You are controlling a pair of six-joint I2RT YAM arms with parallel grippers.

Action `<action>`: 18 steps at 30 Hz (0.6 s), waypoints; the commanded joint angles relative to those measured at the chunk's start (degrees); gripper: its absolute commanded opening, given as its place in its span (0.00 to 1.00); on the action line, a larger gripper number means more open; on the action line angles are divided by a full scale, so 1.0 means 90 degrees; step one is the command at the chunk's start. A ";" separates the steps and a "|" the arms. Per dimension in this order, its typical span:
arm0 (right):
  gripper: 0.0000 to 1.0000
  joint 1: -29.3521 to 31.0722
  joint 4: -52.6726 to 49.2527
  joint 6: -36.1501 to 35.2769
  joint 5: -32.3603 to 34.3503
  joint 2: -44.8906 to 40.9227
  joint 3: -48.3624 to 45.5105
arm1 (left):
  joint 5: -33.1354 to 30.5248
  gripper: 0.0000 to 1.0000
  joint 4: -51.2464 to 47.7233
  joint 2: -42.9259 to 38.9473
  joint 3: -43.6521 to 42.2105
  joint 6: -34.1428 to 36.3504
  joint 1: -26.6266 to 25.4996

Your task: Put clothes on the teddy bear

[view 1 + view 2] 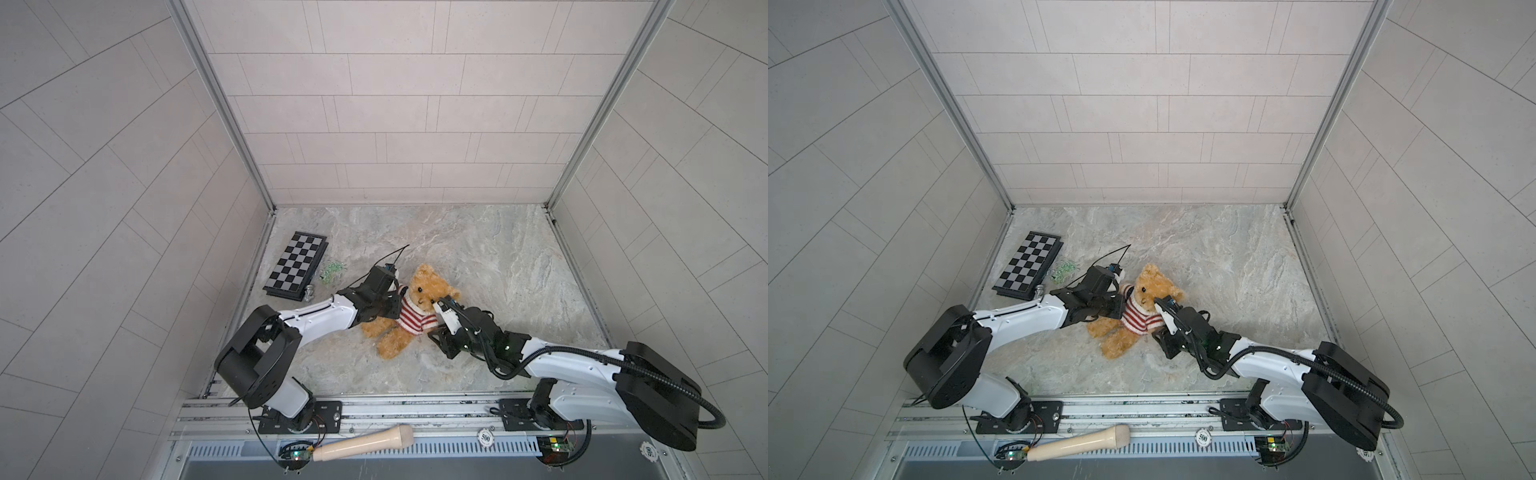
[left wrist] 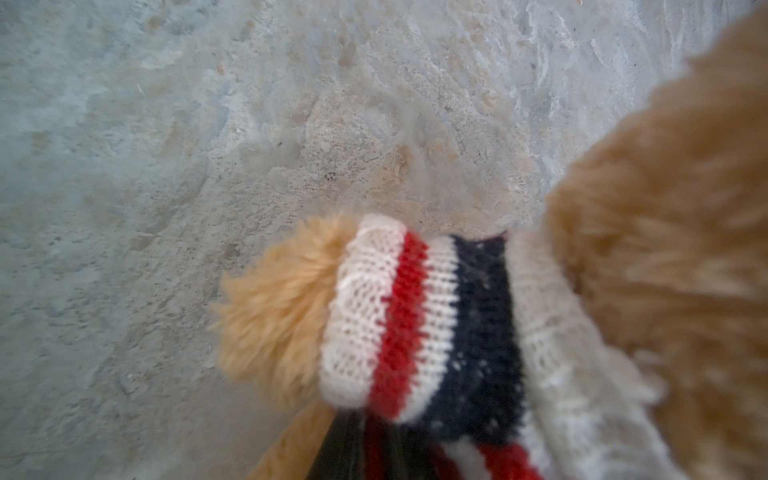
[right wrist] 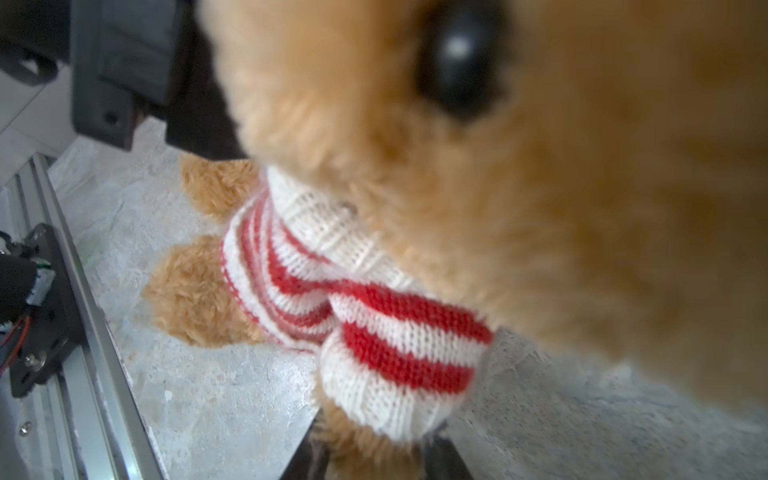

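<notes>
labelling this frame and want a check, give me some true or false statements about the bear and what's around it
1. The teddy bear wears the striped sweater. True.
2. The chessboard lies right of the bear in both top views. False: it lies left of it.
3. In the left wrist view a furry paw sticks out of a sleeve cuff. True.
4. The right gripper hangs well clear of the bear. False: its fingers stand either side of the bear's arm.
5. The wooden stick lies beside the bear. False: it lies on the metal frame before the arm bases.
</notes>
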 commanded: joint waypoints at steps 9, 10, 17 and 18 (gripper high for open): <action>0.04 0.0040 -0.0187 -0.0403 0.0560 -0.1317 -0.0142 | -0.0377 0.46 -0.0739 -0.1216 -0.0479 -0.0077 -0.0206; 0.04 0.0040 -0.0249 -0.0533 0.0475 -0.1456 -0.0133 | -0.0532 0.50 -0.0890 -0.1447 -0.0483 -0.0051 -0.0342; 0.00 0.0030 -0.0887 -0.1411 0.0098 -0.1694 0.0042 | -0.0650 0.65 -0.1069 -0.2458 -0.0478 -0.0141 -0.1364; 0.00 0.0030 -0.0925 -0.1468 0.0065 -0.1690 0.0052 | -0.0570 0.66 -0.1005 -0.2467 -0.0452 -0.0178 -0.1431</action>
